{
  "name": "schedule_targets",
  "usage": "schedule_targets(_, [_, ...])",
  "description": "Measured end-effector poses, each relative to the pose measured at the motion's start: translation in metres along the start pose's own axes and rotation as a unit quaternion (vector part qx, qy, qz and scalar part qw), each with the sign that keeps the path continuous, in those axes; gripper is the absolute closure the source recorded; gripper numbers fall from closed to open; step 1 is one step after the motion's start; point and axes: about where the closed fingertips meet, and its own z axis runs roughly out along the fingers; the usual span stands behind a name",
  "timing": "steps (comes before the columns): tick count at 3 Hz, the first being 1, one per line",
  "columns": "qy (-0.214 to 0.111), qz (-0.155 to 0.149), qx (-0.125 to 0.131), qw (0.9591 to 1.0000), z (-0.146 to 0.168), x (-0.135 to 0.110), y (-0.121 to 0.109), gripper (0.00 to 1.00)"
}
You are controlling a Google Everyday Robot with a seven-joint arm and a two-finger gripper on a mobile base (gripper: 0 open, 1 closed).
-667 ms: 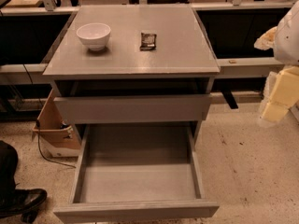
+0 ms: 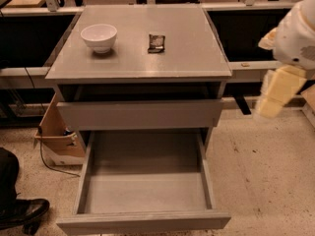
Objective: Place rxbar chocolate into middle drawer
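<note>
Gripper point(image 2: 275, 95) beyond the right edge of the cabinet point(image 2: 192, 53), well apart; open. On top, rxbar chocolate point(image 2: 156, 42) near centre. Below, middle drawer point(image 2: 142, 221) pulled out.

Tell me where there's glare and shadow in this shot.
Camera view: soft sheen on the cabinet top near the rxbar chocolate; a small shadow under the white bowl; the open middle drawer darkens toward its back; the gripper, at the right edge, is brightly lit.
</note>
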Motion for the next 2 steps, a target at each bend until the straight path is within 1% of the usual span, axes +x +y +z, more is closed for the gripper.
schedule_targets(1, [-0.031, 0.036, 0.017, 0.9987, 0.051, -0.035, -0.067, 0.0])
schedule_targets(2, [-0.059, 0.056, 0.028, 0.9963, 0.076, -0.064, -0.114, 0.0])
